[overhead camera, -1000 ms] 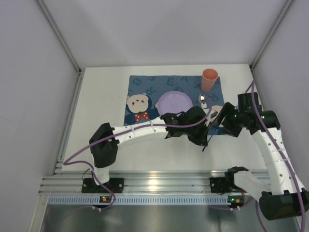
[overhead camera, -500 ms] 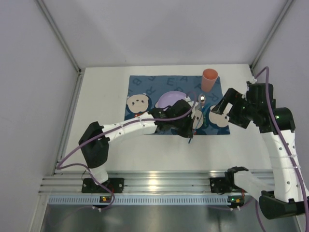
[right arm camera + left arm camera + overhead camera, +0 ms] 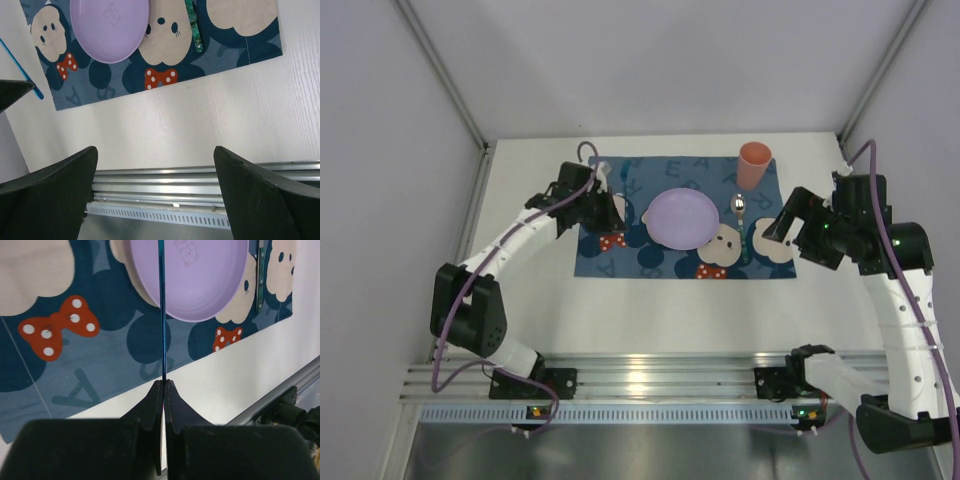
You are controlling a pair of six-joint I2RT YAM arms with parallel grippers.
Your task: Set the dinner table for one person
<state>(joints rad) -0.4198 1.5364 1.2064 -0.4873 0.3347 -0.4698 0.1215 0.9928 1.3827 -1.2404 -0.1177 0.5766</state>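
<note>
Holding a thin blue utensil [image 3: 161,315] edge-on, the left gripper [image 3: 164,385] has its fingers pressed together on the handle. From this angle we cannot tell whether it is a fork or a knife. We see this gripper hover above the left part of the mat [image 3: 620,258], which lies on the white table [image 3: 650,310]. The table runs from the rail [image 3: 640,378] by the arm bases to the far side.

The purple plate [image 3: 682,217] sits in the middle of the mat. A spoon [image 3: 741,208] with a green handle lies just right of it, and an orange cup [image 3: 754,163] stands at the mat's far right corner. The right gripper [image 3: 770,232] hangs just past the spoon, fingers wide apart, with nothing between them.

What the next move turns on, we think, is the bare strip of mat left of the plate. It lies about under the left gripper, so this arm is clearly the nearer one. The utensil sticks straight out from the fingertips, and in the left wrist view its far end crosses the plate. The spoon's handle runs near to far. To match it, we judge the utensil should be turned the same way and lowered beside the plate, not onto its rim.
</note>
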